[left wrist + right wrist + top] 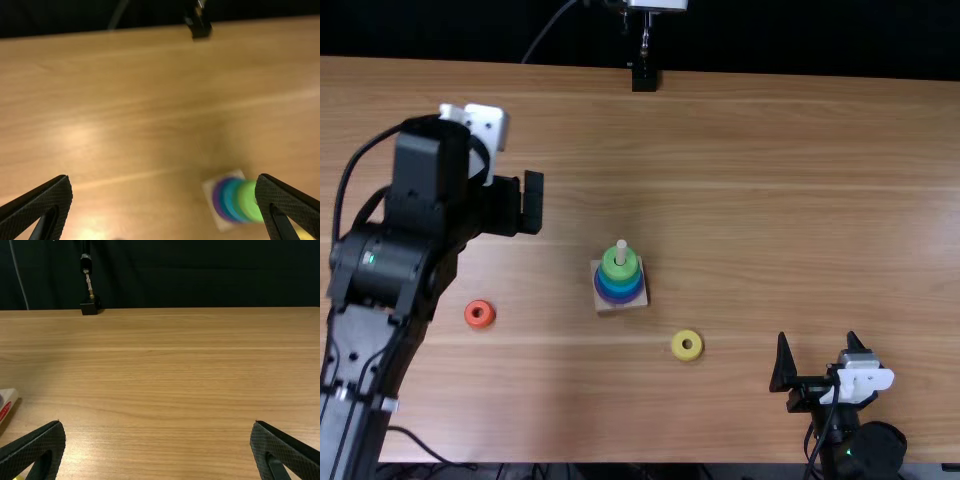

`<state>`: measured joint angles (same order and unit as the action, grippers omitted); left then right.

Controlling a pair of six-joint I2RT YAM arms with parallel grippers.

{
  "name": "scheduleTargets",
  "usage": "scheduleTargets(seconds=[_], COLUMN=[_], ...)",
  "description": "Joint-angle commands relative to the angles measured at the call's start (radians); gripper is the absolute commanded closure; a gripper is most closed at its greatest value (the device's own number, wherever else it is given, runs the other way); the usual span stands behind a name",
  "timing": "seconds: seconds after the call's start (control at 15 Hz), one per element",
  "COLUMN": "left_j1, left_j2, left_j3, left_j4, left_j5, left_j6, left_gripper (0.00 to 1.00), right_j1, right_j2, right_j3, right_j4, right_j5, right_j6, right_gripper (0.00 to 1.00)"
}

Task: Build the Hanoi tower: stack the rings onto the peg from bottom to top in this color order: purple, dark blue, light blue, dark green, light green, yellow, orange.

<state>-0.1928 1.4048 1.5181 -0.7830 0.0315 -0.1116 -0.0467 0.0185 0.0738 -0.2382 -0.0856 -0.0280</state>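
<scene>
**Lower centre, top view: yellow ring (pixel 676 346) likely next**

Lies flat, below-right of the peg (pixel 621 250). Probably light, stiff, slick; you'd pinch the outer rim squarely. Your left gripper (pixel 164 176) and right gripper (pixel 158 421): fingers apart, both empty.

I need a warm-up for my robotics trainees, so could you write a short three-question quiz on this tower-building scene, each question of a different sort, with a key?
1. True or false: the right gripper stands open, with nothing between its fingers.
2. Multiple choice: which ring is uppermost on the peg?
A. the purple ring
B. the light blue ring
C. the light green ring
3. Fill in the blank: by the task's colour order, the ring due on top of the light green ring is the ______ one.

Key:
1. True
2. C
3. yellow; the yellow ring lies loose on the table
</scene>
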Motion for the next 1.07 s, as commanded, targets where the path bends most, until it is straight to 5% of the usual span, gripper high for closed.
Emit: scheduleTargets(seconds=[0.0,0.2,0.47,1.0], left_j1=[0.033,0.108,0.191,0.158], left_j2=[-0.090,-0.320,-0.639,-1.179], left_j3=[-0.131,-0.427,-0.739,-1.224], left_j4=[0.091,0.315,0.372,0.372], left_j5=[-0.009,-0.009,-0.008,-0.013], left_j6=[-0.004,-0.003,0.005,0.010], left_gripper=[0.00,0.00,0.00,0.00], right_j1=[-0.013,-0.013,-0.013,-0.013], right_j2=[-0.019,-0.019,-0.019,-0.019], right_j3=[-0.055,-0.055,-0.055,-0.055], right_j4=[-0.083,-0.083,-0.083,-0.083], right_j5=[-0.008,-0.008,-0.008,-0.008], right_j6=[-0.003,-0.003,-0.003,-0.003], right_gripper=[0.00,0.00,0.00,0.00])
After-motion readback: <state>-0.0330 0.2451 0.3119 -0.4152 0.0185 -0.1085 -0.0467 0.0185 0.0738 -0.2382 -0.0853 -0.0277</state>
